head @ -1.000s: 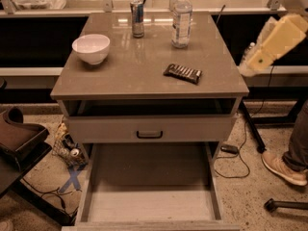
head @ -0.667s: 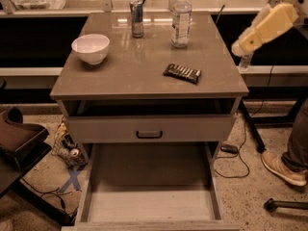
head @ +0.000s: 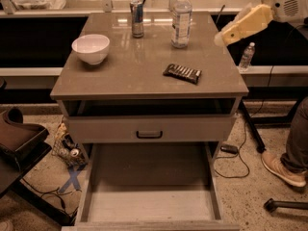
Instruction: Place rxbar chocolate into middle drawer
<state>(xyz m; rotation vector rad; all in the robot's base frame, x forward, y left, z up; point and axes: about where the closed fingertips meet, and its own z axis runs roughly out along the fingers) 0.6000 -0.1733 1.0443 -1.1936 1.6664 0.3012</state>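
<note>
The rxbar chocolate (head: 182, 73), a flat bar in a dark wrapper with light stripes, lies on the grey cabinet top (head: 125, 76), right of the middle. The middle drawer (head: 149, 203) is pulled out wide at the bottom, with a pale empty floor and low side walls. Above it is a shut grey drawer front with a small dark handle (head: 149, 134). My gripper (head: 226, 35), the cream end of the arm, hangs at the upper right, beside the cabinet's right edge and above the bar, apart from it.
A white bowl (head: 90, 47) stands at the left of the top, a can (head: 137, 18) and a water bottle (head: 181, 17) at the back. A small bottle (head: 247, 57) stands on the right ledge. A person's shoe (head: 284, 170) and cables lie on the floor at the right, a dark chair (head: 19, 138) at the left.
My arm has moved left and a little upward, from beyond the cabinet's right side to near its right edge. The bar and the drawer have not moved.
</note>
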